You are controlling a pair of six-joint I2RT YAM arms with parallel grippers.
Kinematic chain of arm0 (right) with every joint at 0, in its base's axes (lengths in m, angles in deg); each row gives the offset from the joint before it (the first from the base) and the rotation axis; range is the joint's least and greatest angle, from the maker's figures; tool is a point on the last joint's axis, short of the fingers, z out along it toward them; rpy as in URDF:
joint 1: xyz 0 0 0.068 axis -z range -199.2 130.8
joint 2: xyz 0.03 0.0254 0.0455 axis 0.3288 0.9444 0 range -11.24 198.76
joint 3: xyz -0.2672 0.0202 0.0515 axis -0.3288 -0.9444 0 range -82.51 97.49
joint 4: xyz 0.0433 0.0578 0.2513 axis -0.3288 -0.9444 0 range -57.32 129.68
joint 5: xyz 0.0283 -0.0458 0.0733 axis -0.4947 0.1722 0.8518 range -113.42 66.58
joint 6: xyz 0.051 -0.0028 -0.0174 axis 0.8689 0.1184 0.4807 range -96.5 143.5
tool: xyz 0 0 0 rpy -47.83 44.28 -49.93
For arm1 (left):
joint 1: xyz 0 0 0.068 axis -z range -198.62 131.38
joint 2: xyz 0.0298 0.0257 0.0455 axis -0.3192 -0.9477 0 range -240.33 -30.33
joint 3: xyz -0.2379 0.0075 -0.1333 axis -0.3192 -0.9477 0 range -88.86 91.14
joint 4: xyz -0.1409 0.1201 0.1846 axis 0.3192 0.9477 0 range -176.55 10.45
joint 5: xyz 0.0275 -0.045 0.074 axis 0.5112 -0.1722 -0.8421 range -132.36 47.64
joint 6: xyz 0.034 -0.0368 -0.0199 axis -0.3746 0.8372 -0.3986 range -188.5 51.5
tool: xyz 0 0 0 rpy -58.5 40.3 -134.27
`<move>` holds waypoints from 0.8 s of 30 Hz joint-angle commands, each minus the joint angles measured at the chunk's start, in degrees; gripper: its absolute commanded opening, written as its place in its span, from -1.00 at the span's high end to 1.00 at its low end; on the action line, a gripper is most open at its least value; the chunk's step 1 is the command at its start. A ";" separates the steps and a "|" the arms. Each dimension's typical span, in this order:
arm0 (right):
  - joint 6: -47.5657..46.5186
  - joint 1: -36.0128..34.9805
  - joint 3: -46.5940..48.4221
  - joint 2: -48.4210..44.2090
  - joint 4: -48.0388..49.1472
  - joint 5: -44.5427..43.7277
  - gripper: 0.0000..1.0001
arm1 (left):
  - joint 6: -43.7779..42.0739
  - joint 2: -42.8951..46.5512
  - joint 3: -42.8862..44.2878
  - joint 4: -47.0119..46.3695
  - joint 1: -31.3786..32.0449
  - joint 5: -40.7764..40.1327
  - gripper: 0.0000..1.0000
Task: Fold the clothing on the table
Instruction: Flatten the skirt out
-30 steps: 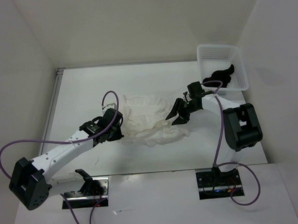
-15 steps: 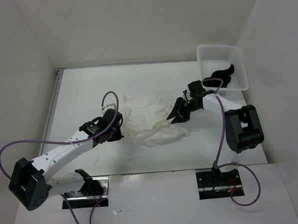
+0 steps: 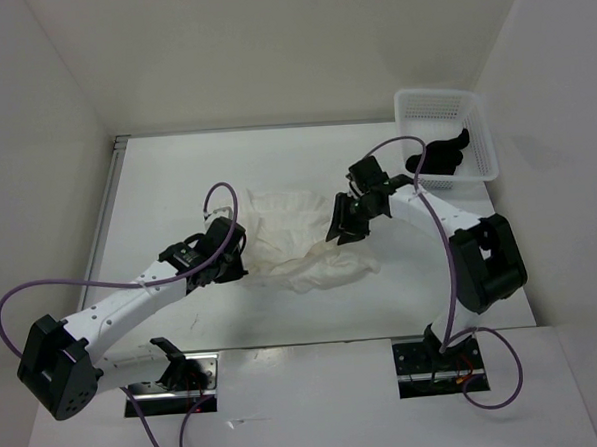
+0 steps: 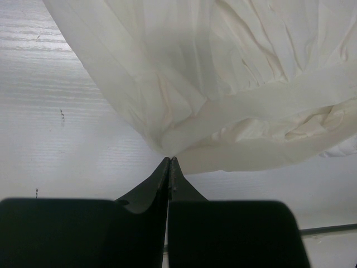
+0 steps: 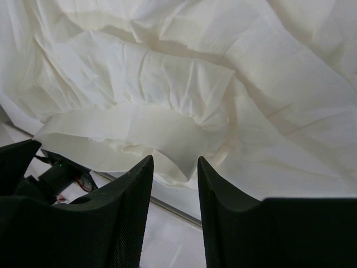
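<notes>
Zero folds done: white clothing (image 3: pixel 294 239) lies crumpled mid-tabletop (image 3: pixel 176 180). Left fingers (image 4: pixel 162 184) shut, pinching its 8 o'clock edge. Right fingers (image 5: pixel 131 195) half apart at its 3 o'clock edge, fabric fold between them, not gripped yet. All folding looks left to do.

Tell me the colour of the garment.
The garment is plain off-white; the right wrist view shows it best.

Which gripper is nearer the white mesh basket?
Right. The right gripper hangs over the right edge of the clothing, left of the basket; the left gripper pinches its left edge, farther away.
</notes>
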 commanded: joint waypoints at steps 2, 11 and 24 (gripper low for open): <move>-1.53 -1.16 3.62 -3.23 -2.17 -6.75 0.17 | -0.09 0.80 -0.19 -0.34 -0.34 -0.20 1.00; -2.58 -5.11 4.68 -2.09 -5.78 -19.31 0.27 | -0.09 0.80 -0.19 -0.34 -0.34 -0.20 1.00; -0.30 -14.52 8.80 -6.92 -7.09 -23.01 0.29 | -0.09 0.28 -0.19 -0.34 -0.34 -0.20 1.00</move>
